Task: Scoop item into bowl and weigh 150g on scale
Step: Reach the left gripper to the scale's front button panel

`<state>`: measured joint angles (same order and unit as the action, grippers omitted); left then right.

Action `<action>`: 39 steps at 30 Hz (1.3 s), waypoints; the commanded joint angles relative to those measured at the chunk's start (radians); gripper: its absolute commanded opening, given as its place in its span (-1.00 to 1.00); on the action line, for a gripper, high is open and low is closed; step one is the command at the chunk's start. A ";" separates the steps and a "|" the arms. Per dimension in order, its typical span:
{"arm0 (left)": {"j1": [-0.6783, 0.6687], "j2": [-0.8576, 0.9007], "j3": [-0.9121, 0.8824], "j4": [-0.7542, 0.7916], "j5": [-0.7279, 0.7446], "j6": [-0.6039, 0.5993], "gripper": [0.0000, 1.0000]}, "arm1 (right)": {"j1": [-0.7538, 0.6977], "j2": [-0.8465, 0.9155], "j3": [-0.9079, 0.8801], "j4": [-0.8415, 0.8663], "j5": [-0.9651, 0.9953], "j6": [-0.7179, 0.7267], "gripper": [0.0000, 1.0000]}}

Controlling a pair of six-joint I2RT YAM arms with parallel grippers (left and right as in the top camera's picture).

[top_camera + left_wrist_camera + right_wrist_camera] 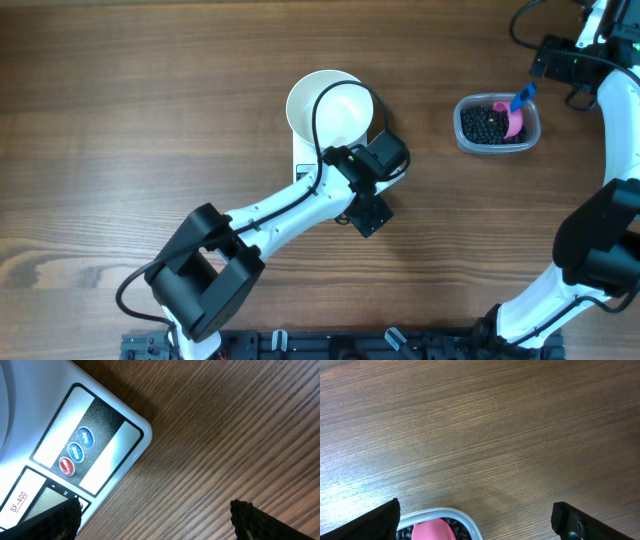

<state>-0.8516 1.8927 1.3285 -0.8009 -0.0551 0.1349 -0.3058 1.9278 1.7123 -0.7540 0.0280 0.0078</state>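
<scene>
On the scale (112, 442), an "SF-400" label (19, 502) by the display (47, 494); both arms' jaws wide open, empty.

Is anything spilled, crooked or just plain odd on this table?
Nothing stands out. The black beans all sit inside the clear tub with the pink scoop, none on the wooden table, and the white bowl rests upright on the scale, apparently empty.

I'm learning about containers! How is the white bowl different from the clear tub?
The bowl is round and white; the tub is clear with rounded corners. The bowl looks empty; the tub holds black beans and a pink scoop. The bowl sits on the scale; the tub sits on the table. Both are open on top.
</scene>
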 commanded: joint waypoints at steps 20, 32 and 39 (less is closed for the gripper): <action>-0.008 0.087 -0.003 0.045 -0.003 0.045 1.00 | -0.002 -0.021 0.015 0.002 0.017 0.019 0.99; 0.011 0.130 -0.003 0.055 -0.012 0.047 1.00 | -0.002 -0.021 0.015 0.002 0.017 0.019 0.99; 0.019 0.150 -0.003 0.076 -0.026 0.050 1.00 | -0.002 -0.021 0.015 0.002 0.017 0.019 0.99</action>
<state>-0.8436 1.9934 1.3289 -0.7284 -0.1009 0.1715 -0.3058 1.9278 1.7123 -0.7540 0.0280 0.0078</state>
